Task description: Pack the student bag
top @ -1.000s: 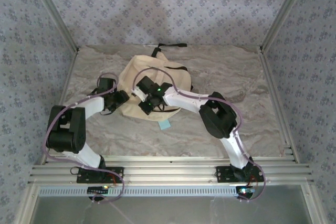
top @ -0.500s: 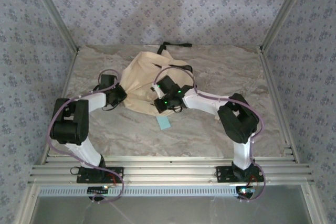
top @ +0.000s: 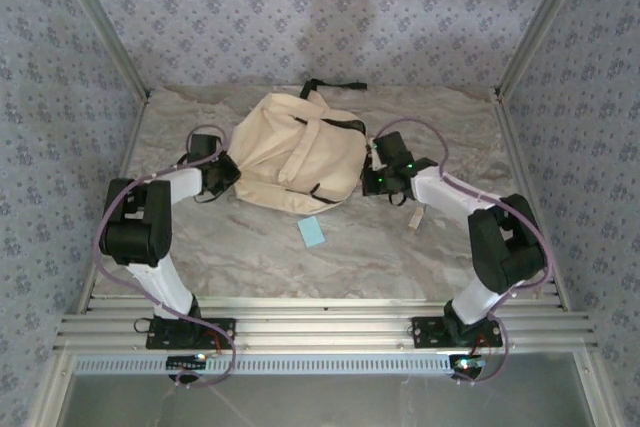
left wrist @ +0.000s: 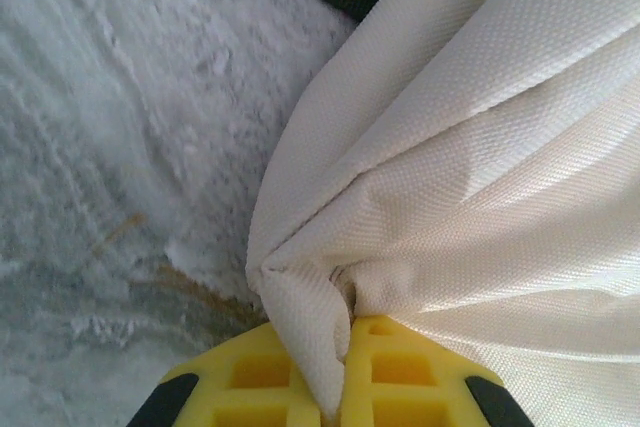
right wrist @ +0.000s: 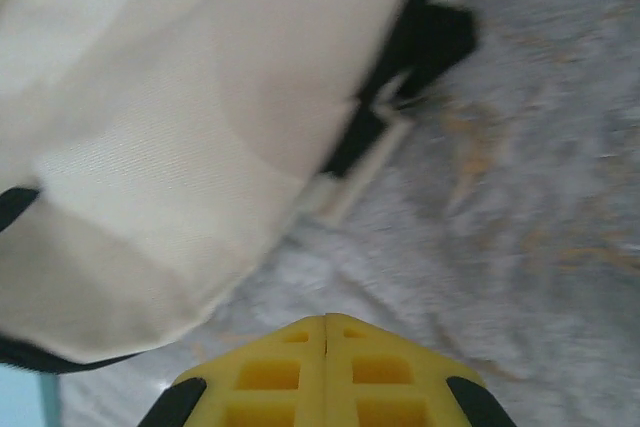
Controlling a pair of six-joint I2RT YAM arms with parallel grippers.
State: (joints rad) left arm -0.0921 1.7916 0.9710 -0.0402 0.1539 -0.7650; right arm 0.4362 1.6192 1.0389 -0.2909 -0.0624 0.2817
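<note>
One bag (left wrist: 480, 147) fold in left gripper (left wrist: 343, 347).

A small light-blue rectangular card (top: 311, 232) lies flat on the grey-white marbled bench (top: 250, 257), between the left claw (top: 231, 175) and the right claw (top: 372, 169), slightly nearward.

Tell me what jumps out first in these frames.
The cream student bag lies at the far middle of the table, the biggest thing there. The jaws of the left arm are shut on a pinched fold at its left edge. Those of the right arm are shut on nothing, just off its right side. A small light blue card lies just in front of the bag.
</note>
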